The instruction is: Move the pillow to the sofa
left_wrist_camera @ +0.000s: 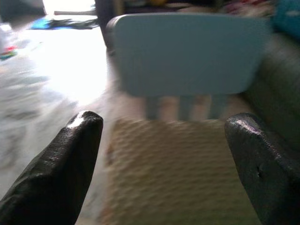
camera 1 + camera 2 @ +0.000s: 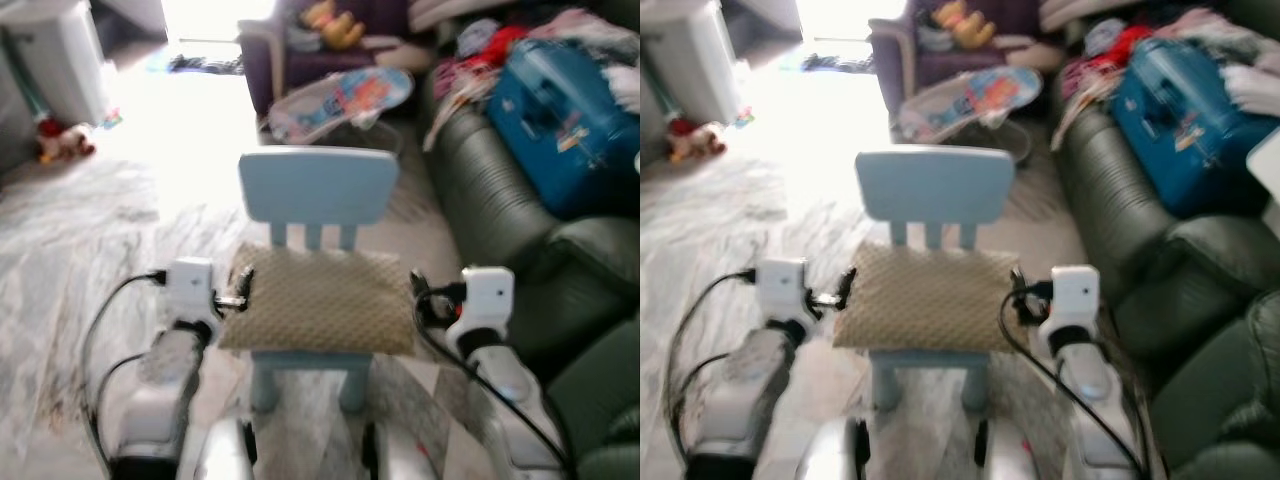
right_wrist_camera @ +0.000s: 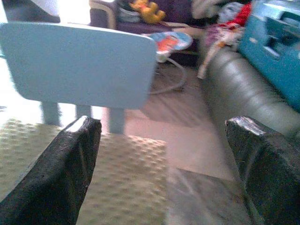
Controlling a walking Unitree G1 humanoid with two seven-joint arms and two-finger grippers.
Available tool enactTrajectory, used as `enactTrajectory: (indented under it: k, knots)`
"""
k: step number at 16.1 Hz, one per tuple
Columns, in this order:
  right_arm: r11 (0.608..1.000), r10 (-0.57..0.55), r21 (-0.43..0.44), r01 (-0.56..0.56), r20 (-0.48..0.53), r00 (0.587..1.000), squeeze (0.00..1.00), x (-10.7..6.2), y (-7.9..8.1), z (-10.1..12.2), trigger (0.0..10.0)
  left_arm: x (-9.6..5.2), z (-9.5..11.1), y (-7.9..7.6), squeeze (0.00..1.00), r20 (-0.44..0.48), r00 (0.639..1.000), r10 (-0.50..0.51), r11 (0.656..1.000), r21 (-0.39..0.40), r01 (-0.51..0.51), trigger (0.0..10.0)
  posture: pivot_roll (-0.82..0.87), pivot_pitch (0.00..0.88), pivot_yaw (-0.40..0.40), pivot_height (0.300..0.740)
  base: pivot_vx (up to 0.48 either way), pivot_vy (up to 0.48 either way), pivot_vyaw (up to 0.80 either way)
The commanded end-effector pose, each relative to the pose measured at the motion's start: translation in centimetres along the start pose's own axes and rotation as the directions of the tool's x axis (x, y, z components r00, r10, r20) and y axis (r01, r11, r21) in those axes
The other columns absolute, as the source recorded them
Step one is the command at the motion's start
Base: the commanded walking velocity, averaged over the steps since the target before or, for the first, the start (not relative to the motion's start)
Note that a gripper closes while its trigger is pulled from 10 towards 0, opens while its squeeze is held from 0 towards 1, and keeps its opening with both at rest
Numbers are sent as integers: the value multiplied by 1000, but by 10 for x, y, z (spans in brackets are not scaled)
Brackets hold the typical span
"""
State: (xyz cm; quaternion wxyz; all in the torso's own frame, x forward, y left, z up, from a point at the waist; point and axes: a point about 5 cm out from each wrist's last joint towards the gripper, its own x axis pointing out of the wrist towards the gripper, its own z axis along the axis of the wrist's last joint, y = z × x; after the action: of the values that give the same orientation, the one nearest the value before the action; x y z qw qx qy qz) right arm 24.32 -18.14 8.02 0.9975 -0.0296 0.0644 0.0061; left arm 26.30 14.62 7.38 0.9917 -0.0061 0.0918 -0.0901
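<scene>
Sofa (image 2: 500,190) right; pillow (image 2: 318,300) on chair (image 2: 318,185); wrist views: jaws spread.

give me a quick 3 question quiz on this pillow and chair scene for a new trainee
1. True or false: the pillow lies on the seat of the small blue chair.
2. Which side of the chair is the dark sofa on, by the robot's own sides? A) left B) right
3. How do the left gripper and right gripper stand relative to the pillow?

Key
1. True.
2. B, right; a blue suitcase and clothes lie on it.
3. One at each side edge of the pillow. Both are open in the wrist views, with nothing between the fingers.
</scene>
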Motion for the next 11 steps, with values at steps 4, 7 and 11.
enactTrajectory:
  k: [4,7,11]
  knots:
    - [1000,-2,-4,2,24,1000,0,3,0,5,10000,0,1,3,0,3,1000,10,1000,16,-10,10000,-44,0,-42,645,457,0,0]
    - [1000,2,-7,-2,23,1000,0,5,1,5,10000,0,1,2,0,8,1000,9,1000,3,-9,10000,-42,0,-45,645,240,0,0]
    - [1000,5,-7,-5,15,1000,0,4,2,3,10000,0,0,-1,0,3,1000,4,1000,-15,-4,10000,-37,0,-56,645,0,0,0]
